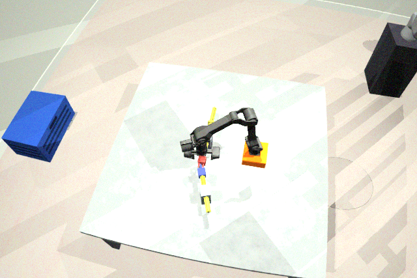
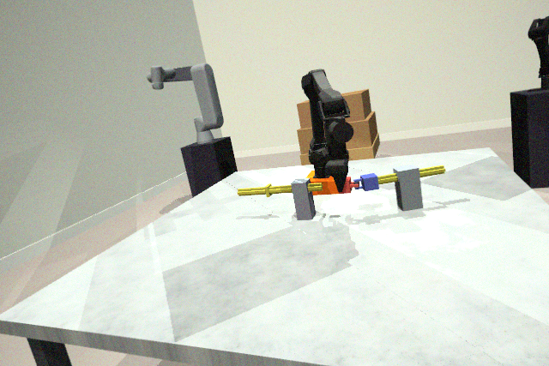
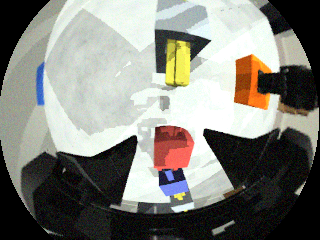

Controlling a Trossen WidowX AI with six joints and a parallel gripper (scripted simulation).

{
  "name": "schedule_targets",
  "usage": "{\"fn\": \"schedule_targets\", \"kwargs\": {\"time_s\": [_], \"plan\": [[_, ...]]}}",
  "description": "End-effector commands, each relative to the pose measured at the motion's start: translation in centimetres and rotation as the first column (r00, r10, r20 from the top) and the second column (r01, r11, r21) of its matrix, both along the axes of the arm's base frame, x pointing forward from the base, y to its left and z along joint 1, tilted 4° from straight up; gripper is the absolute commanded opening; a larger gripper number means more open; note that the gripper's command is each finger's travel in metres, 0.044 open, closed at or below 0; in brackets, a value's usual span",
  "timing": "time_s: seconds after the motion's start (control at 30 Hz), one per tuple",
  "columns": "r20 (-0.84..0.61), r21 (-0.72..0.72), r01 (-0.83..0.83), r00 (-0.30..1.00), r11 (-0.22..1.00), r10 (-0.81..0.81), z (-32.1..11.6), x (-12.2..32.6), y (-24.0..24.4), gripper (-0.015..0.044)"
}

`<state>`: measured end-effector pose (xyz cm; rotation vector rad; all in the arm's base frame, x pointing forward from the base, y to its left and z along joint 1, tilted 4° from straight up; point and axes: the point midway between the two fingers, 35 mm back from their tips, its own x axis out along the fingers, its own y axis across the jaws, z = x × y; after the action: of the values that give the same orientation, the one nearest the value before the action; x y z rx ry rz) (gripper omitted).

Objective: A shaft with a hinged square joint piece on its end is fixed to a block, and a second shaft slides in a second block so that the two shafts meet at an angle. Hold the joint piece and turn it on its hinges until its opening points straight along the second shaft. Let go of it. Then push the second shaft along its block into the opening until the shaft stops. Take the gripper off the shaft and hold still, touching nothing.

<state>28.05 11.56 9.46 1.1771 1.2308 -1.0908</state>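
Top view: Reaches w/ blk arm [image 1: 222, 125] [image 2: 316, 109] [image 3: 296, 86] from orange base [image 1: 259, 162] [image 2: 325, 185] [image 3: 246, 82] over white table [image 1: 286, 200] [image 2: 266, 300] [image 3: 90, 60], w/ claw [image 1: 202, 154] [image 2: 340, 184] [image 3: 171, 135] spread wide nr red joint [image 1: 202, 160] [image 2: 347, 184] [image 3: 172, 150]. Shows joint hinged to blue piece [image 1: 201, 172] [image 2: 369, 182] [image 3: 173, 187] on end of yellow fixed shaft [image 1: 207, 204] [image 2: 432, 171] [image 3: 179, 196]. Places second shaft [image 1: 213, 113] [image 2: 252, 191] [image 3: 177, 65] on far side of claw, partly hidden by arm. Includes blue crate [image 1: 36, 116] [image 3: 40, 85] on floor at L.

Ext. view: Carries fixed shaft thru R grey block [image 2: 408, 189], second shaft thru L grey block [image 2: 303, 200], w/ collar [image 2: 268, 189] outboard of L block. Puts joint btwn blocks, partly behind claw. Stacks brown boxes [image 2: 361, 131] in bkgd, w/ grey arm [image 2: 206, 96] on dark stand [image 2: 210, 165] at L.

Wrist view: Parts fingers to either side of joint, grips nothing. Aims joint's opening roughly at second shaft, w/ gap btwn shaft end and opening.
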Motion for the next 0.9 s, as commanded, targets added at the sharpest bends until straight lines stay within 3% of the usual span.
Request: {"fn": "schedule_targets", "kwargs": {"time_s": [0.0, 0.4, 0.87], "plan": [[0.023, 0.004, -0.13, 0.991, 0.992, 0.129, 1.6, 0.3, 0.2, 0.044], [0.031, -0.021, -0.519, 0.854, 0.855, 0.519, 5.3, 0.4, 0.0, 0.044], [0.029, -0.053, -0.856, 0.513, 0.514, 0.858, 9.6, -0.2, -0.3, 0.044]]}}
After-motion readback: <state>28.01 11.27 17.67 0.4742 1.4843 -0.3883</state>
